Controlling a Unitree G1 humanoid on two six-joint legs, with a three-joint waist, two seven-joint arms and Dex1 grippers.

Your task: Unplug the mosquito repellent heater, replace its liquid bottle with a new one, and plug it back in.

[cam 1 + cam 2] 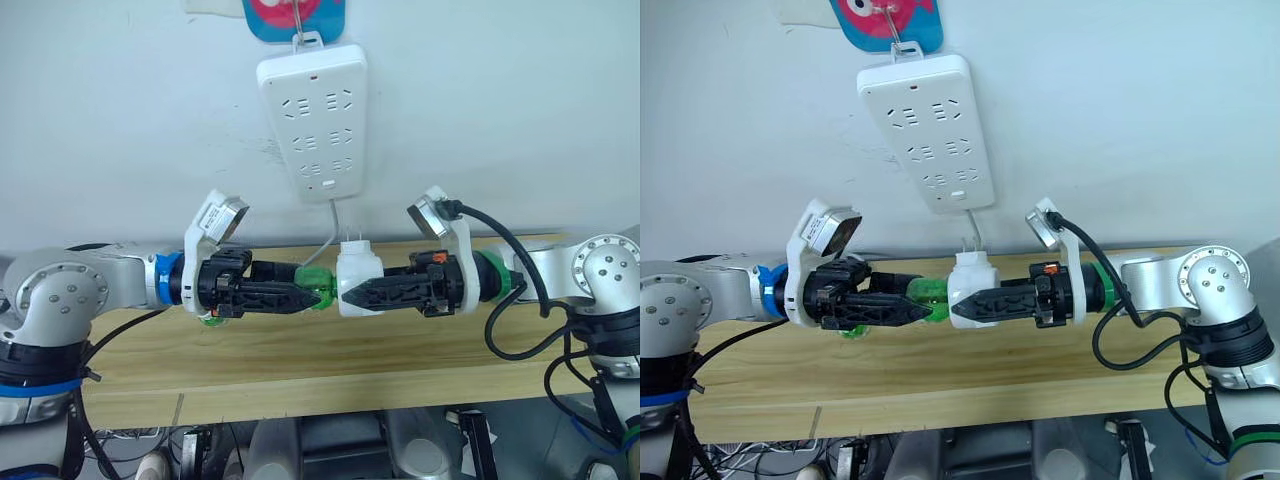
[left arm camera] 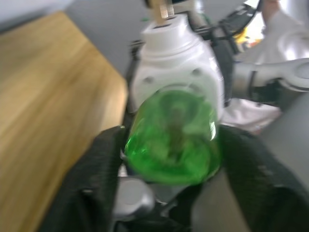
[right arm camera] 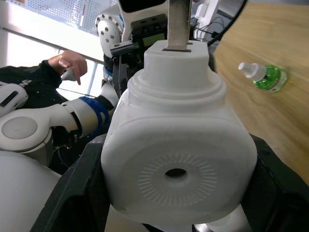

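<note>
Pale wall (image 1: 520, 110) behind | light wooden bench top (image 1: 300, 350) against it | white power strip (image 1: 318, 120) hanging from a hook | bright windows (image 3: 58, 19) opposite.

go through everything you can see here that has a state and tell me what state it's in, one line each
mosquito repellent heater: unplugged, held in the air, prongs up.
green liquid bottle: at the heater's base, being let go.
left gripper: opening around the green liquid bottle.
right gripper: shut on the heater.
power strip: hanging on the wall, all sockets free.
second green bottle: standing upright on the wooden table, cap on.
</note>
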